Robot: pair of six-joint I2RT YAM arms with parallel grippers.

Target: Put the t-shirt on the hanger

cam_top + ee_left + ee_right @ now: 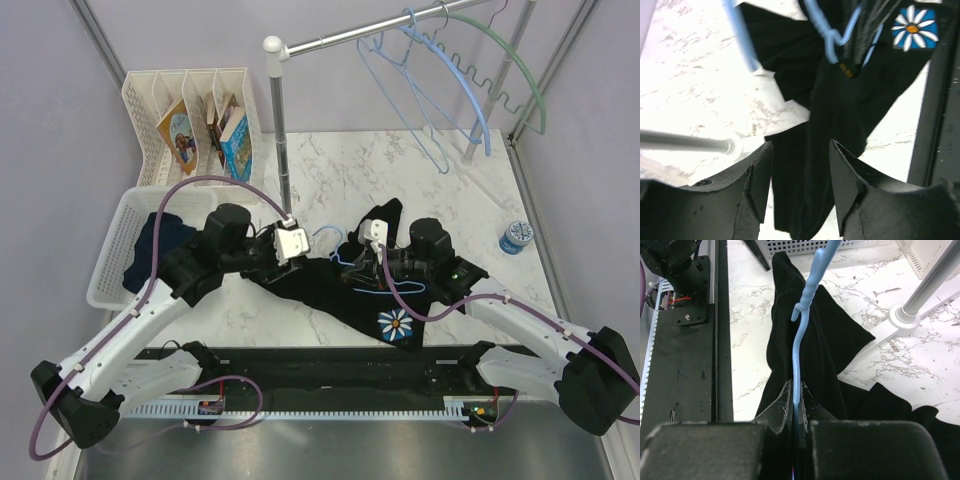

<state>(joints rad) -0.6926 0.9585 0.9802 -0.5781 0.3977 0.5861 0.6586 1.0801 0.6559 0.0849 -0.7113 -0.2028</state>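
Left gripper point(800, 150) fingers parted over black cloth; right gripper point(796, 390) clamped on the hanger point(796, 355).

Beneath both tools lies the marble table point(340, 160). Across it, from one gripper to the other, stretches the black t-shirt point(320, 285), rumpled and lying low. Its fabric shows through the gap between the left gripper's jaws, which stand moderately apart with nothing pinched; whether the fingers brush the cloth I cannot tell. The right gripper's jaws are closed tight on the thin light-blue wire of the hanger, which runs straight out ahead of its fingertips above the shirt, with a small kink partway along. More of that wire lies against the shirt beyond the left fingertips. The white daisy print point(397, 324) sits on the shirt's near end, on the base side of the right gripper.
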